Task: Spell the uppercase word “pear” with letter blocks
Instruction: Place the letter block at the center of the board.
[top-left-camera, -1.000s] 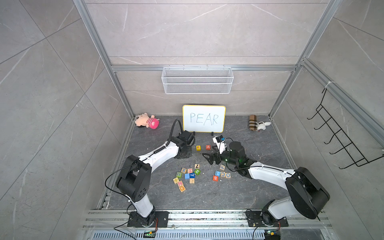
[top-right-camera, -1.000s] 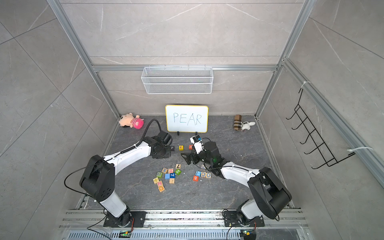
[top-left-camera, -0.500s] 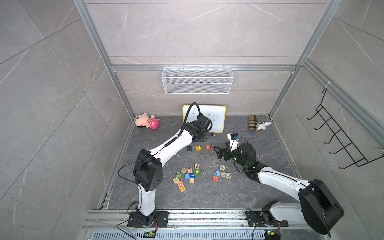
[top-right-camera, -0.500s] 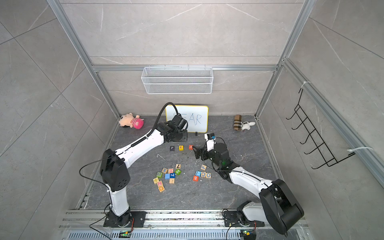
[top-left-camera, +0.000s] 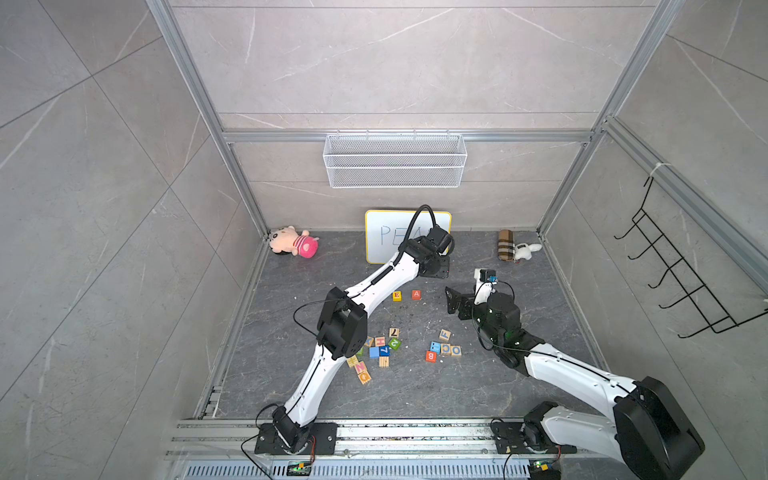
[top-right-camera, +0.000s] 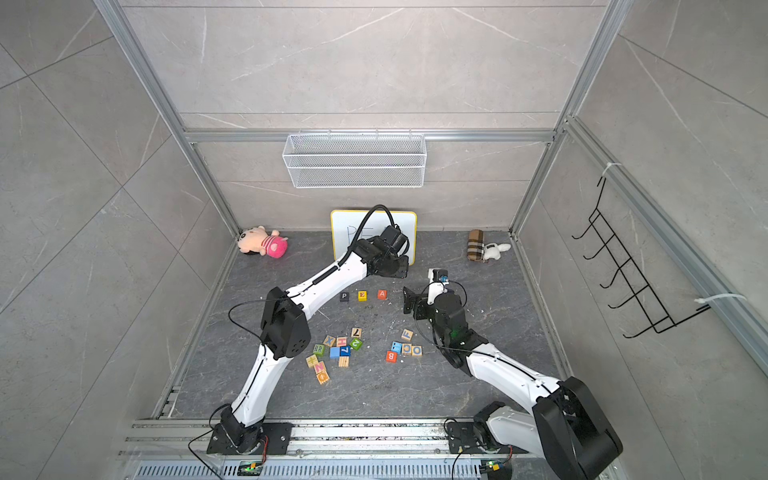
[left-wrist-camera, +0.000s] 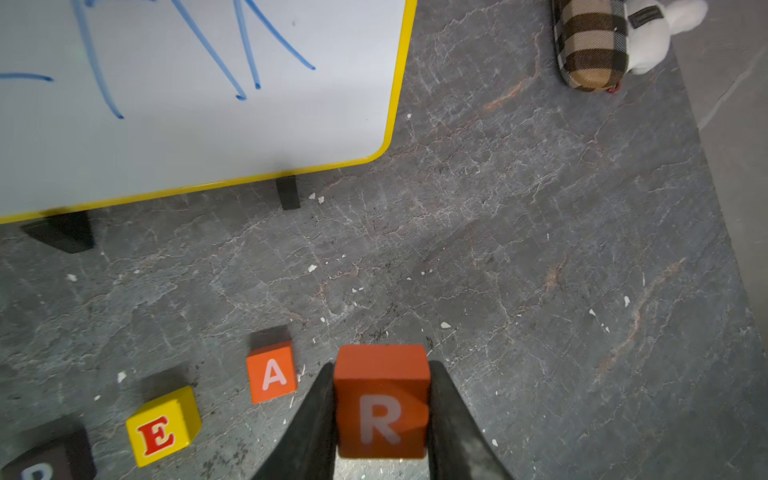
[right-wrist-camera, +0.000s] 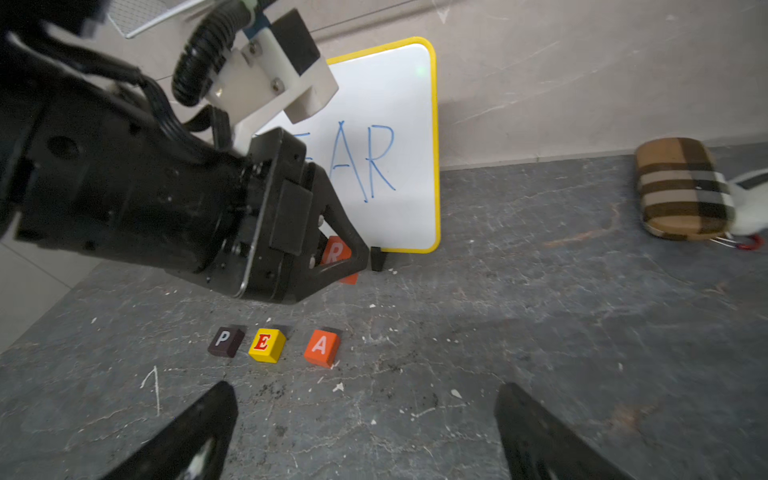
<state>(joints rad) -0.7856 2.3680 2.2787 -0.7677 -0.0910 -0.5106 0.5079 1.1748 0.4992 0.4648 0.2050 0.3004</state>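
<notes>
On the dark floor the black P block (top-right-camera: 344, 296), yellow E block (top-right-camera: 362, 295) and orange-red A block (top-right-camera: 382, 294) lie in a row from left to right. In a top view my left arm hides the P, leaving E (top-left-camera: 397, 296) and A (top-left-camera: 416, 294) showing. My left gripper (left-wrist-camera: 381, 370) is shut on the orange-red R block (left-wrist-camera: 381, 399), held off the floor behind and to the right of the A (left-wrist-camera: 271, 378). My right gripper (right-wrist-camera: 365, 399) stands open and empty, in front and to the right of the row.
A yellow-framed whiteboard (top-right-camera: 345, 232) reading PEAR stands just behind the left gripper (top-right-camera: 399, 266). Several loose blocks (top-right-camera: 340, 351) and an orange-red B cube (top-right-camera: 391, 356) lie nearer the front. Plush toys (top-right-camera: 264, 245) (top-right-camera: 482, 249) rest at the back corners.
My left gripper has carried the R block rightward, from near the row's left end to behind and right of the A. My right gripper has drawn back to the right, staying open.
</notes>
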